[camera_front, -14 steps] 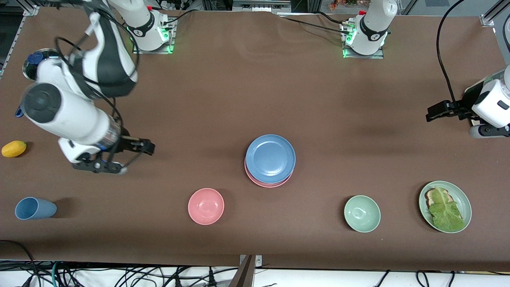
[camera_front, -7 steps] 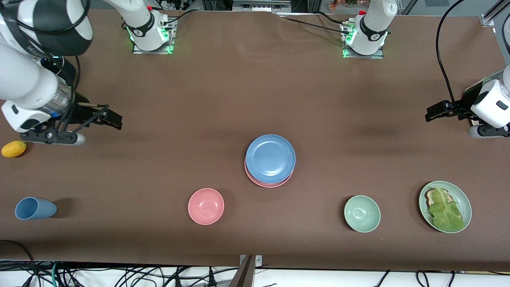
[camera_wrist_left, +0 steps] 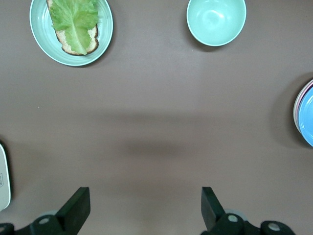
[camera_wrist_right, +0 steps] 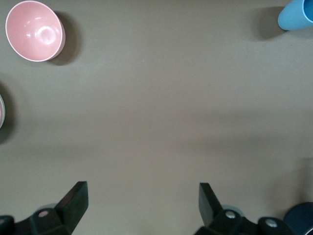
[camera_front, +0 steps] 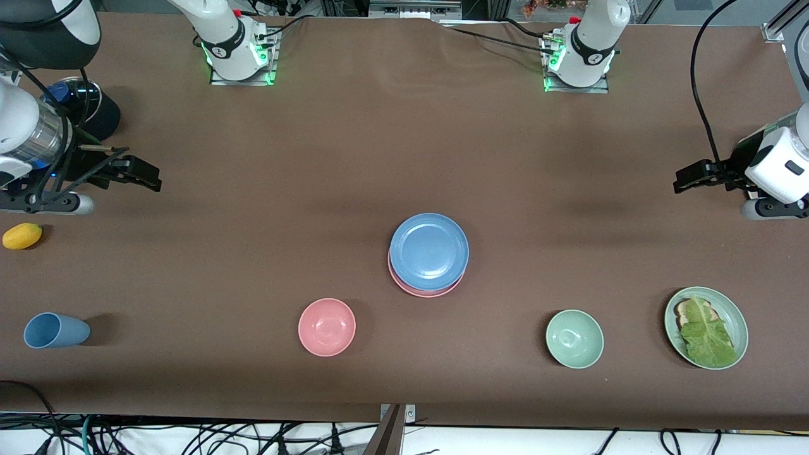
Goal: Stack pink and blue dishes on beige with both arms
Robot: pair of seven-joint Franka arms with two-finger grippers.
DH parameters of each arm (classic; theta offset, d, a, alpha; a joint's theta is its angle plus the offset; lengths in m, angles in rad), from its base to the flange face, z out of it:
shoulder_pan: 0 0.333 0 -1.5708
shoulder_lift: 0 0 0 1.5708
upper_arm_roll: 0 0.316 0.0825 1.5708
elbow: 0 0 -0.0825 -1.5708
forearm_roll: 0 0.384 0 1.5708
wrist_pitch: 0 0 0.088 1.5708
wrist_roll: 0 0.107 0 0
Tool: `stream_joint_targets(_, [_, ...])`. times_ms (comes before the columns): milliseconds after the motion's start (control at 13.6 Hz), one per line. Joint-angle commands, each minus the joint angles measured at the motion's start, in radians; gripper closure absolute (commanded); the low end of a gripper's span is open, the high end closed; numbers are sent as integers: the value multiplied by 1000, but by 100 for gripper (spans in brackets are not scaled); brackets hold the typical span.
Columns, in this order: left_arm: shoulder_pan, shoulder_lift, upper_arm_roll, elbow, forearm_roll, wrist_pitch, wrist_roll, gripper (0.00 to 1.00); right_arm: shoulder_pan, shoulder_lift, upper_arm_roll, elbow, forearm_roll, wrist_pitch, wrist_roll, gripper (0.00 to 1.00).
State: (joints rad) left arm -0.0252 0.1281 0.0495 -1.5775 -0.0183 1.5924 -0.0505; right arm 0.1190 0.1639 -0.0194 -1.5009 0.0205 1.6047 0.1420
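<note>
Fingers of left gripper and right gripper spread wide, empty, over tabletop ends; blue plate tops pink plate mid-tabletop, apparently stiff, light, best pinched at rim.

1. We see a blue plate on a pink plate.
2. We see a pink bowl, a pale green bowl and a blue cup.
3. We see a plain brown bench, a yellow fruit and green lettuce.
</note>
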Motion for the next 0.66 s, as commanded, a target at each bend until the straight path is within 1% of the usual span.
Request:
stream_joint_targets(0, [-7, -4, 6, -6, -9, 4, 9, 0, -16, -15, 21, -1, -22, -8, -8, 0])
stream_joint_targets(589, [-7, -4, 6, -6, -9, 4, 9, 0, -16, -26, 13, 13, -19, -32, -24, 0])
